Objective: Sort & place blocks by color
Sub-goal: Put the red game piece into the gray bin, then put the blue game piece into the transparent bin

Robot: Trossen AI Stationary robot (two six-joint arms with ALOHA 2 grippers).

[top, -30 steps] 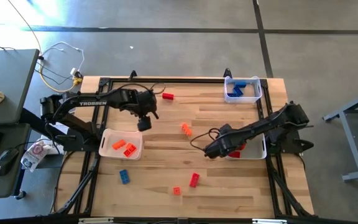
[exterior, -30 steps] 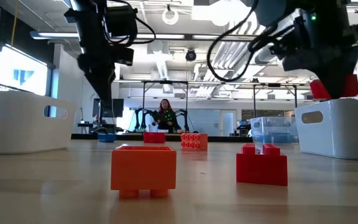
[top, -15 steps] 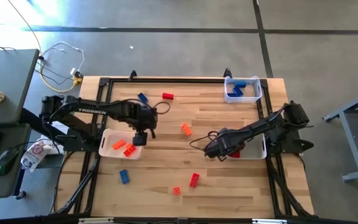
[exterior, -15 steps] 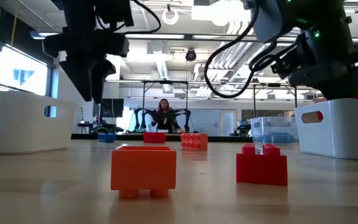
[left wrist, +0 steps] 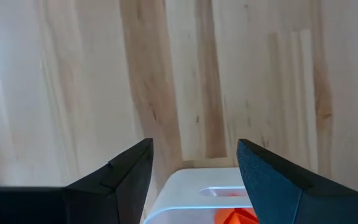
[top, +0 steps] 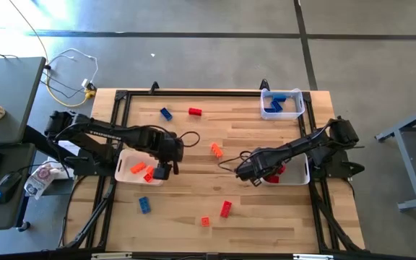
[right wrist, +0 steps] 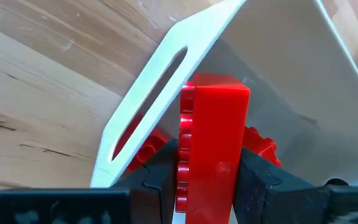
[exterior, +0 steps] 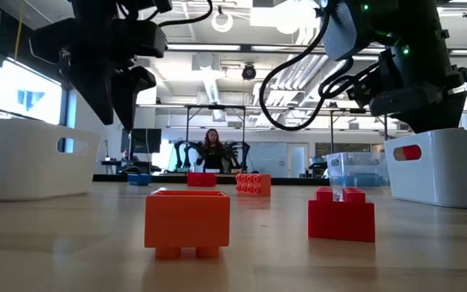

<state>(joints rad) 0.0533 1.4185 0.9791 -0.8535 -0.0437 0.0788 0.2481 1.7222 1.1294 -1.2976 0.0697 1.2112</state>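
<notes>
Swung from mid-table to beside orange tray: left gripper, fingers apart, empty | right gripper clamped on red block above red tray, for release among matching colour

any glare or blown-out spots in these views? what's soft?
High view: sun glare on the floor at the top left corner. Low view: bright window, dark arms against ceiling lights. Right wrist view: red block between the fingers sharp, fingers soft.
</notes>
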